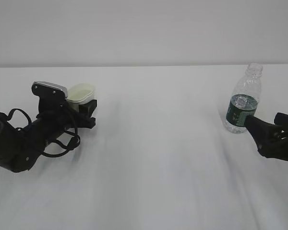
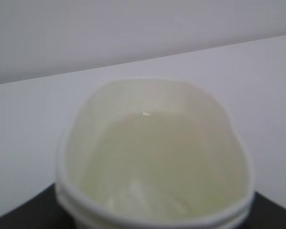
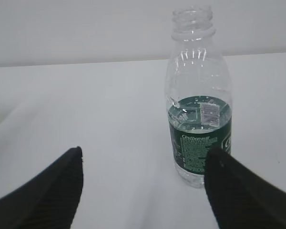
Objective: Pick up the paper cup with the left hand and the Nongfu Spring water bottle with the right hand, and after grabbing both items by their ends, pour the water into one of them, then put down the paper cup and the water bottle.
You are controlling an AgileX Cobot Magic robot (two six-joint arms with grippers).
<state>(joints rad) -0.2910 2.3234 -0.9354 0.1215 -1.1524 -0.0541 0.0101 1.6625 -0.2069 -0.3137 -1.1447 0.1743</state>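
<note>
The cream-white paper cup [image 1: 80, 93] sits upright at the left between the fingers of my left gripper [image 1: 89, 111], which is shut on it. In the left wrist view the cup [image 2: 152, 157] fills the frame, its rim pressed out of round, with black fingers [image 2: 19, 217] at the bottom corners. The C'estbon water bottle [image 1: 243, 98] stands upright and uncapped on the table at the right. My right gripper [image 1: 252, 123] is just in front of it and open. In the right wrist view, the bottle [image 3: 199, 124] lies beyond the gripper [image 3: 145, 152], close to the right finger, holding water [image 3: 200, 107] up to its green label.
A white table [image 1: 153, 158] spreads between the two arms and ends at a pale wall [image 1: 144, 28] behind. The left arm's black cables [image 1: 62, 143] loop low over the table.
</note>
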